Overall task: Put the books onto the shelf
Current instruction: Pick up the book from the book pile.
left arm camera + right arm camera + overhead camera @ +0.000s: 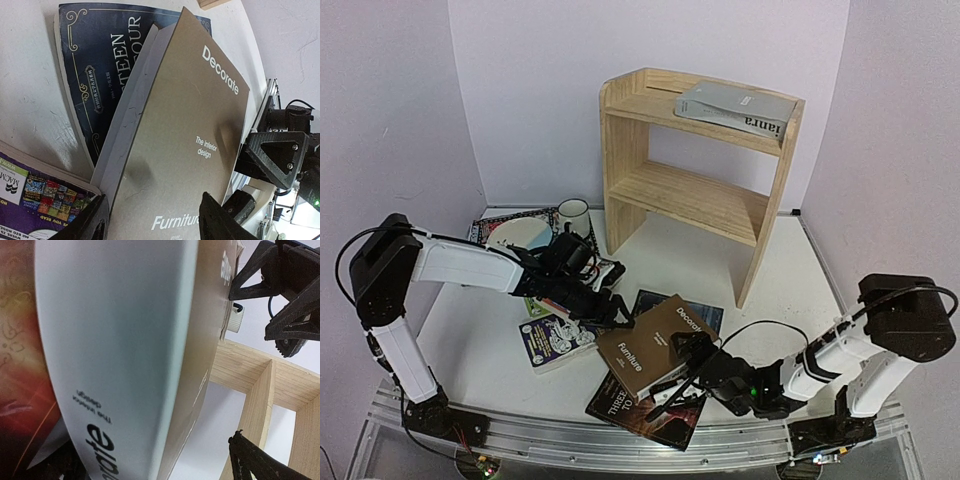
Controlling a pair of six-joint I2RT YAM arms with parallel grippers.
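The thick brown "Decorate" book (655, 345) lies tilted over the dark blue "Nineteen Eighty-Four" (708, 316). My left gripper (615, 312) is at its far-left edge. In the left wrist view the two fingers of the left gripper (155, 220) stand apart, one over the brown cover (180, 140), the other outside its page edge over the purple paperback. My right gripper (682, 375) is at the near-right edge. Its jaws (157, 462) are wide around the white spine (115, 355), with a gap at one finger (250, 457). The grey "ianra" book (735, 108) lies on top of the pine shelf (685, 190).
A purple paperback (555, 340) and a green one (535, 305) lie under the left arm. "Three Days to See" (640, 412) is at the near edge. A placemat (500, 225) with a plate (520, 237) and a mug (573, 214) lies left of the shelf.
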